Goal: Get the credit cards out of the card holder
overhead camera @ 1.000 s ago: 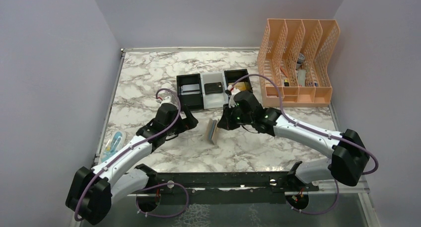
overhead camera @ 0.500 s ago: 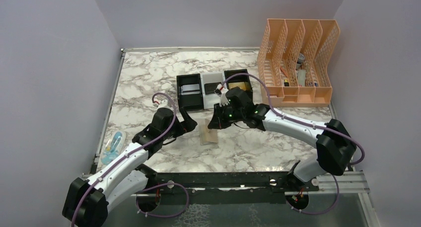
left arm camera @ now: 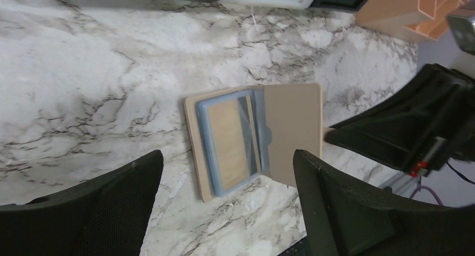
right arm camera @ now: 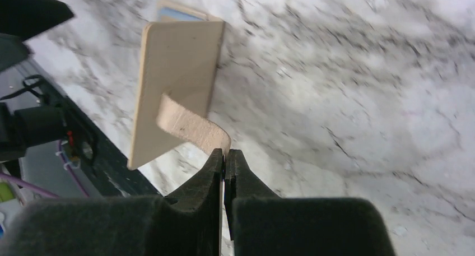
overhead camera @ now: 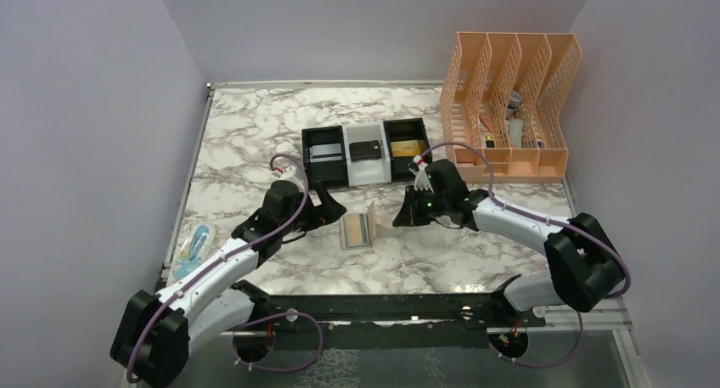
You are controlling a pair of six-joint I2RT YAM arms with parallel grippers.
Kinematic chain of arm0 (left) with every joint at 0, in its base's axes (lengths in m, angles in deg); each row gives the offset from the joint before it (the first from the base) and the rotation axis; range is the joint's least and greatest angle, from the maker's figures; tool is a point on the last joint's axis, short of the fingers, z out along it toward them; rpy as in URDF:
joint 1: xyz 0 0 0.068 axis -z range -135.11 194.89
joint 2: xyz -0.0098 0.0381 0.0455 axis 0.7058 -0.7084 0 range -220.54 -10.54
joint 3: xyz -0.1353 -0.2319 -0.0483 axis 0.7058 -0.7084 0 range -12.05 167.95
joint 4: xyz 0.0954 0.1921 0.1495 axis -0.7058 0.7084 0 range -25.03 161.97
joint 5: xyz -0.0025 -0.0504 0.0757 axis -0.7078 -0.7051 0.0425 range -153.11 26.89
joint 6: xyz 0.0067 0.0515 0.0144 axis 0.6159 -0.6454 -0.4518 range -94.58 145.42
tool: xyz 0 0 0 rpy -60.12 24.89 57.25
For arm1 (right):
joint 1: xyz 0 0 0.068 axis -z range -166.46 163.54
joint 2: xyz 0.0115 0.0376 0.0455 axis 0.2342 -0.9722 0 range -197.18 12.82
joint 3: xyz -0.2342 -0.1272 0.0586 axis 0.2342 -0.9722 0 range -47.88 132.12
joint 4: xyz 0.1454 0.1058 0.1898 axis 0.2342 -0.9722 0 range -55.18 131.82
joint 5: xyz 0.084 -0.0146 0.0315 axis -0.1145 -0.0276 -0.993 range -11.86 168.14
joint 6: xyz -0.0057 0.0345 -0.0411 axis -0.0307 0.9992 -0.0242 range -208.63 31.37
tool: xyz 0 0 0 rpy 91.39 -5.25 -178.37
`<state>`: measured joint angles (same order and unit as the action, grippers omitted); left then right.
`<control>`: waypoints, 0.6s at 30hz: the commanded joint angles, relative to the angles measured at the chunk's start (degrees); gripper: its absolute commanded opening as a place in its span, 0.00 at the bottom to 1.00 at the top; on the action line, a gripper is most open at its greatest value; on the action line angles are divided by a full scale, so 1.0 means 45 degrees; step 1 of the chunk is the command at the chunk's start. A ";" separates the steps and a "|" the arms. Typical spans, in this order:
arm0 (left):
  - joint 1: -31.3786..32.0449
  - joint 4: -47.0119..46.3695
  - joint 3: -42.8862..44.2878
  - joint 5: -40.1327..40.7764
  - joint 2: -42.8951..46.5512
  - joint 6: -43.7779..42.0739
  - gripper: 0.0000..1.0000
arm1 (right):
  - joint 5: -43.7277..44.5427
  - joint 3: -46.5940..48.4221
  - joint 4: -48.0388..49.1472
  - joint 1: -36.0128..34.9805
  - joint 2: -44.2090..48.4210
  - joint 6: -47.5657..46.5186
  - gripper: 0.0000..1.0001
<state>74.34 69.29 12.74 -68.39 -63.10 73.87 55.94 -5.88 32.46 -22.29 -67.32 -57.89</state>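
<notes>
Change since 0.5 s ago: right gripper (overhead camera: pixel 401 221) has shifted toward the right of the top view, and the card holder's near panel, flat before, now stands tilted up.
Card holder (overhead camera: pixel 357 230): centre of the marble table (overhead camera: pixel 255 133), between the two grippers; one panel flat, with a bluish clear pocket showing tan through it, the other raised.
Right gripper jaws: closed, pinching the tan strap (right arm camera: pixel 190 126) that curls off the raised panel.
Left gripper (overhead camera: pixel 334 208): just left of the holder, jaws spread wide, gripping nothing; not touching the table.
Credit cards: silvery card (overhead camera: pixel 323 154) in the left black bin (overhead camera: pixel 309 165), dark grey card (overhead camera: pixel 366 149) in the white bin (overhead camera: pixel 366 172), gold card (overhead camera: pixel 406 148) in the right black bin (overhead camera: pixel 404 126), upper centre of the frame.
Peach file organizer (overhead camera: pixel 509 163): upper right, well apart from the holder.
</notes>
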 commanded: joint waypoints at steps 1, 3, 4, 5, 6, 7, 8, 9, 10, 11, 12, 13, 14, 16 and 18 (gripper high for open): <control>-0.0012 -0.1806 0.0084 -0.2439 -0.0946 -0.0597 0.86 | -0.0802 -0.0902 0.0473 0.0551 -0.0113 -0.0510 0.02; 0.0120 -0.1998 0.0355 -0.2935 -0.1469 -0.0810 0.84 | -0.0691 -0.1143 0.0556 0.0716 -0.0219 -0.0513 0.02; 0.0240 -0.2014 0.0479 -0.3034 -0.1732 -0.0940 0.84 | -0.0653 -0.1190 0.0589 0.0751 -0.0248 -0.0522 0.02; 0.0385 -0.2034 0.0587 -0.3052 -0.1965 -0.1051 0.83 | -0.0585 -0.1230 0.0596 0.0775 -0.0274 -0.0528 0.02; 0.0566 -0.2041 0.0796 -0.3061 -0.2178 -0.1160 0.83 | -0.0472 -0.1252 0.0597 0.0776 -0.0250 -0.0511 0.02; 0.0758 -0.2066 0.0922 -0.3038 -0.2426 -0.1264 0.82 | -0.0279 -0.1279 0.0587 0.0790 -0.0254 -0.0480 0.02; 0.0984 -0.2128 0.1080 -0.3001 -0.2657 -0.1331 0.82 | -0.0035 -0.1310 0.0552 0.0778 -0.0248 -0.0439 0.02; 0.1193 -0.2214 0.1222 -0.2950 -0.2911 -0.1349 0.80 | 0.0205 -0.1306 0.0498 0.0776 -0.0257 -0.0386 0.02; 0.1451 -0.2373 0.1366 -0.2917 -0.3180 -0.1327 0.79 | 0.0510 -0.1323 0.0443 0.0776 -0.0258 -0.0345 0.02; 0.1706 -0.2594 0.1511 -0.2890 -0.3578 -0.1290 0.78 | 0.0691 -0.1342 0.0424 0.0776 -0.0248 -0.0300 0.02; 0.1923 -0.2824 0.1669 -0.2860 -0.3912 -0.1234 0.76 | 0.0838 -0.1386 0.0409 0.0778 -0.0215 -0.0256 0.02; 0.2140 -0.3040 0.1849 -0.2869 -0.4254 -0.1178 0.74 | 0.0993 -0.1425 0.0420 0.0776 -0.0191 -0.0197 0.02; 0.2307 -0.3251 0.2014 -0.2941 -0.4649 -0.1118 0.71 | 0.1100 -0.1465 0.0421 0.0781 -0.0137 -0.0145 0.02; 0.2600 -0.3652 0.2329 -0.3149 -0.5464 -0.0986 0.66 | 0.1330 -0.1592 0.0464 0.0776 0.0046 -0.0024 0.02; 0.2814 -0.3937 0.2618 -0.3328 -0.6276 -0.0944 0.61 | 0.1476 -0.1754 0.0567 0.0785 0.0301 0.0150 0.02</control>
<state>85.08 56.87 21.57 -80.41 -85.78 69.52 58.85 -12.09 32.94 -19.01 -68.11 -58.63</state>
